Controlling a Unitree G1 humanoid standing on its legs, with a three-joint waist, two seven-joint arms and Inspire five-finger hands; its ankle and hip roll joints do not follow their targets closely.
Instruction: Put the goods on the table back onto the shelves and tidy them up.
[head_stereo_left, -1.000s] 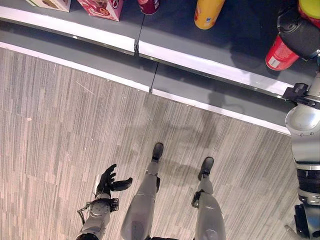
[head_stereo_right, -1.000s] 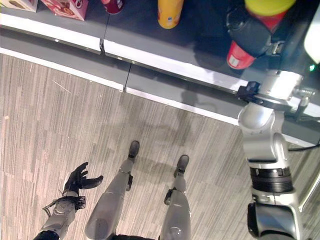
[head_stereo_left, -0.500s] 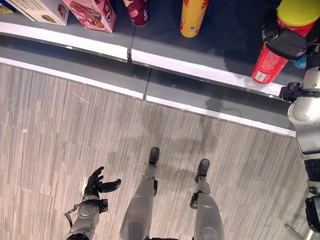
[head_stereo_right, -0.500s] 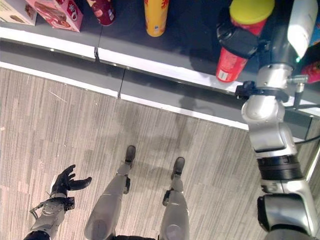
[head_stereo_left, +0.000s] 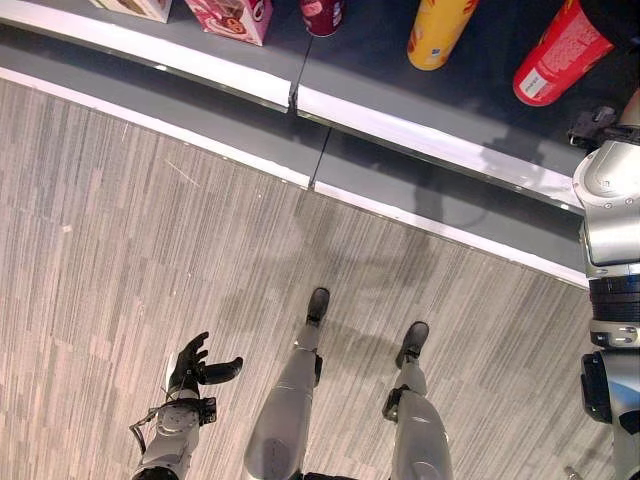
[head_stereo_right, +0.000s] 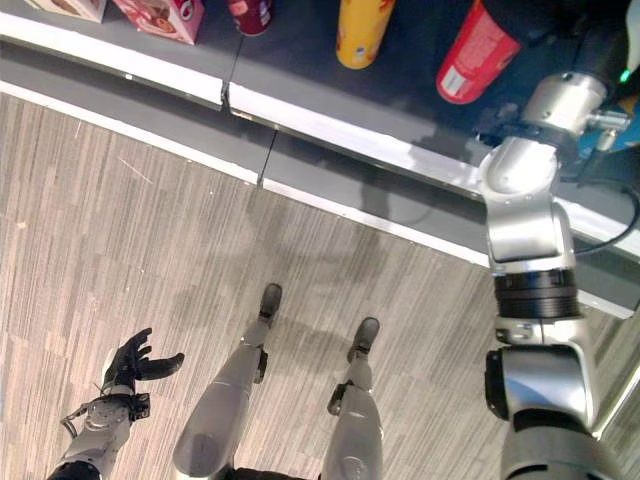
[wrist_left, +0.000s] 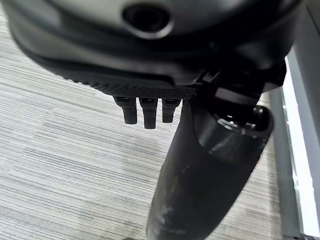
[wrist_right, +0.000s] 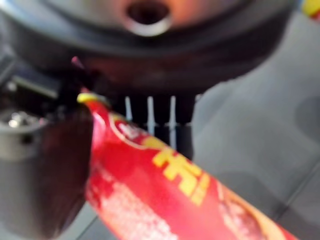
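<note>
The wood-grain floor takes up most of the head views, and the grey shelf with its white front strip crosses them from 10 o'clock to 3 o'clock. On the shelf, at 12 o'clock, stand a pink box, a dark red can and a yellow tube.

At 1 o'clock the red canister leans over the shelf, tilted, its base low and its top toward the right arm. In the right wrist view the right hand is closed around this red canister, thumb on one side and fingers behind it.

At 7 o'clock the left hand hangs above the floor, fingers loose and spread, holding nothing.
</note>
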